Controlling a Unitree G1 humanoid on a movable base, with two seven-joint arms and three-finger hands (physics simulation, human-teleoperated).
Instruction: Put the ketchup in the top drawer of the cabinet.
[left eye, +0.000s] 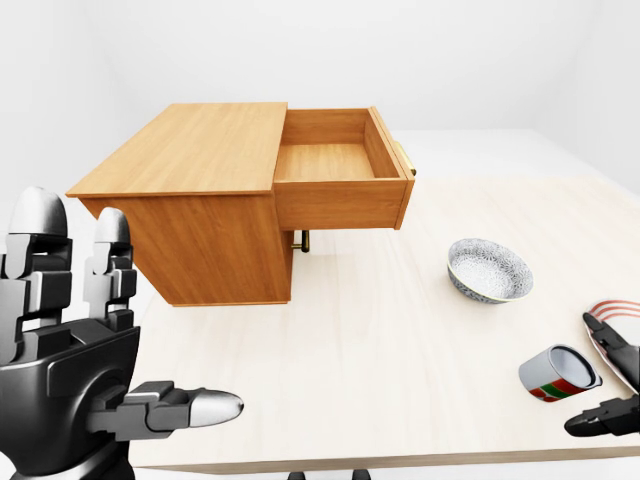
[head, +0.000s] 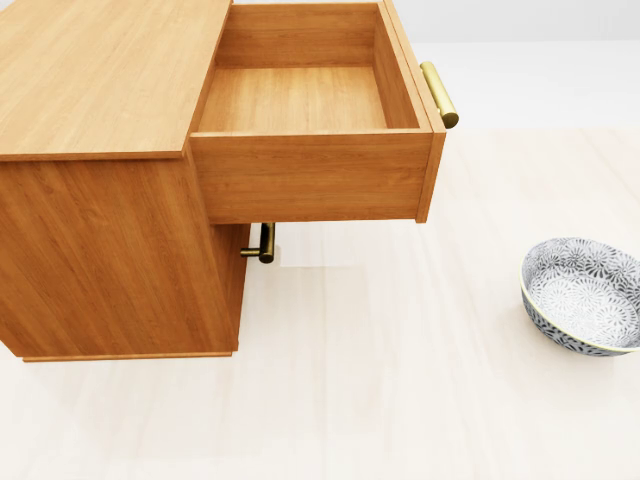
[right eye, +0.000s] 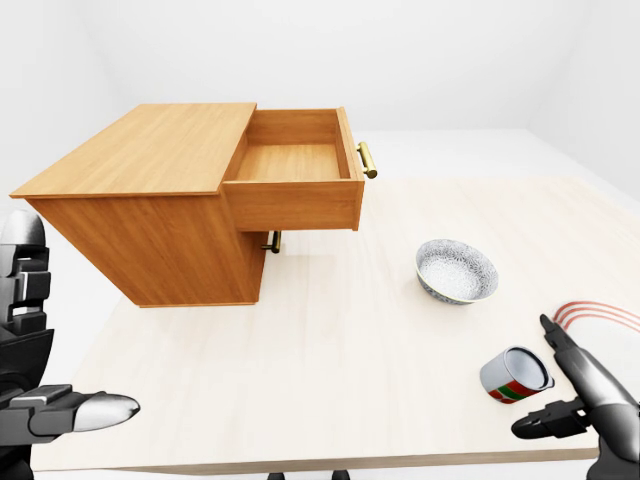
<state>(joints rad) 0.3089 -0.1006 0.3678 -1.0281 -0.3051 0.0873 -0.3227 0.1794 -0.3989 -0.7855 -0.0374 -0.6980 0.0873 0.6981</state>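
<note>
Our right hand (right eye: 575, 395) hangs low at the right-eye view's bottom right, fingers spread, holding nothing; our left hand (left eye: 75, 370) is raised and open too. Just beside the right hand, on the worktop (left eye: 380, 350), lies a small red, white and green tin (right eye: 513, 375) on its side. We see no ketchup bottle, so nothing can be judged of its weight or grip. The top drawer (head: 300, 100) of the cabinet (left eye: 190, 160) stands open.
</note>
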